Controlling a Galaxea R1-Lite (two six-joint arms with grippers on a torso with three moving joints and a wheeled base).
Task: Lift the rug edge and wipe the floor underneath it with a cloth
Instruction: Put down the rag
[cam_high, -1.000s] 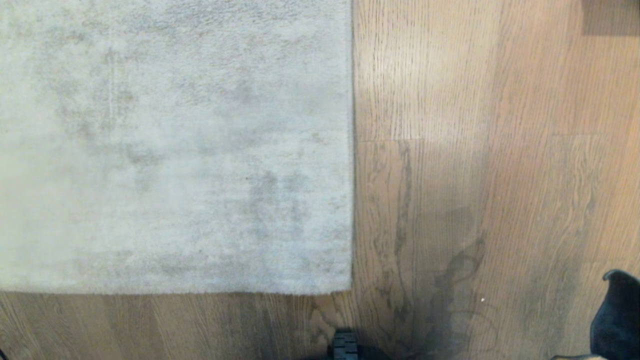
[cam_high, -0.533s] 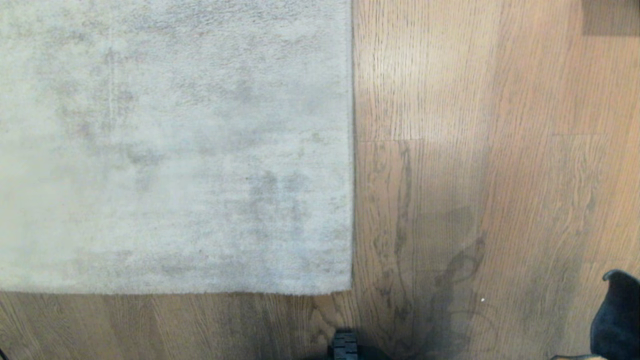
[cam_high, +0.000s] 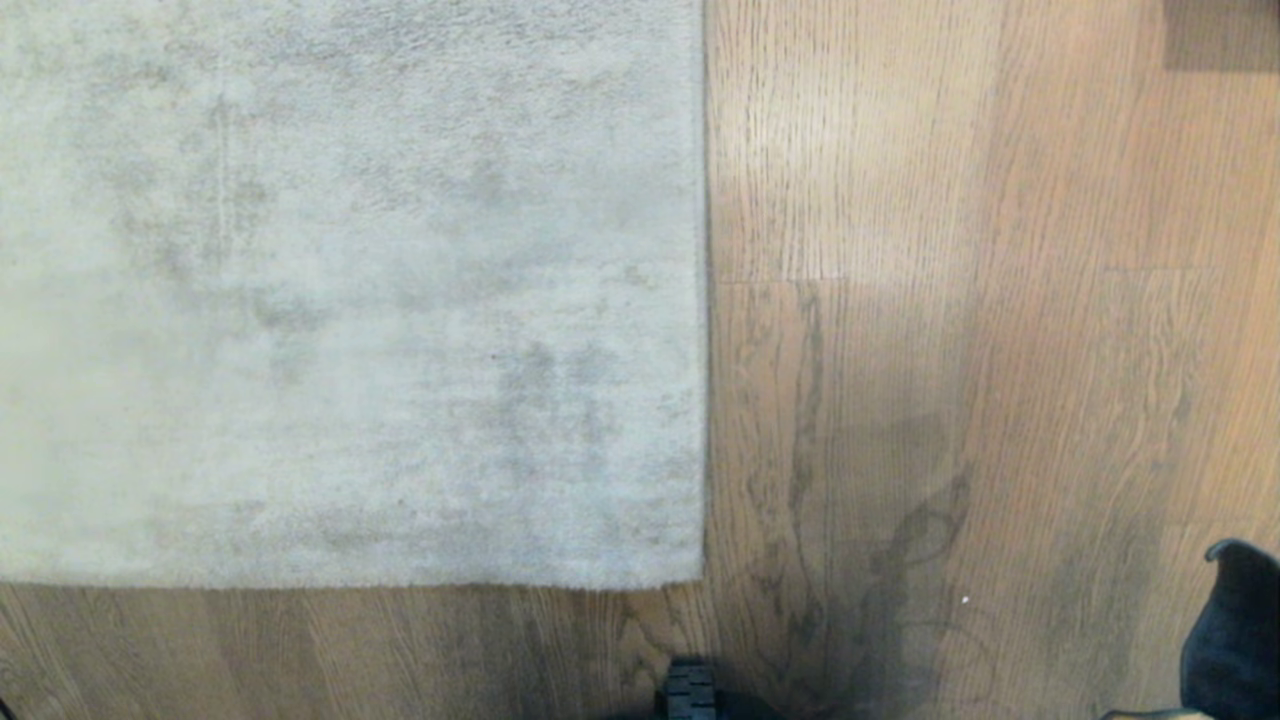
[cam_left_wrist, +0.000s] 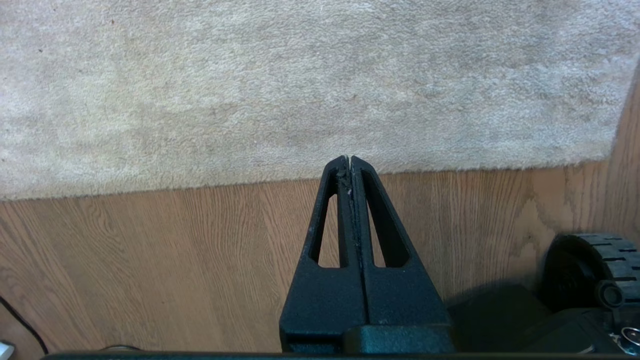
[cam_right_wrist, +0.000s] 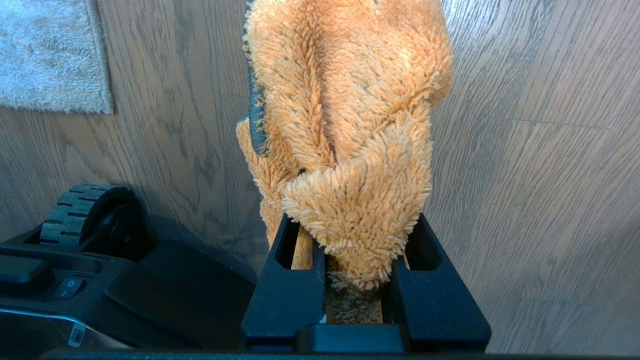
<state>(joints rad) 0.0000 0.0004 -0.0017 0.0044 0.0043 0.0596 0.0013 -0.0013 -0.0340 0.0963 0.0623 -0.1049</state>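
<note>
The pale grey rug (cam_high: 350, 300) lies flat on the brown wood floor (cam_high: 950, 350). Its near rug edge (cam_high: 350, 583) and right side edge (cam_high: 704, 300) meet at a corner in front of me. My left gripper (cam_left_wrist: 349, 158) is shut and empty, its tips hovering over the near rug edge (cam_left_wrist: 200, 186). My right gripper (cam_right_wrist: 345, 165) is shut on the fuzzy orange cloth (cam_right_wrist: 350, 90), which bulges out over the fingers and hides their tips. It hangs above bare floor (cam_right_wrist: 525, 175), to the right of the rug corner (cam_right_wrist: 55, 55).
My base and a front wheel (cam_high: 690, 692) sit just below the rug corner, also seen as the wheel (cam_left_wrist: 590, 265) and wheel (cam_right_wrist: 75, 210). A dark part of my right arm (cam_high: 1235, 630) shows at the lower right. A thin black cable (cam_left_wrist: 22, 320) lies on the floor.
</note>
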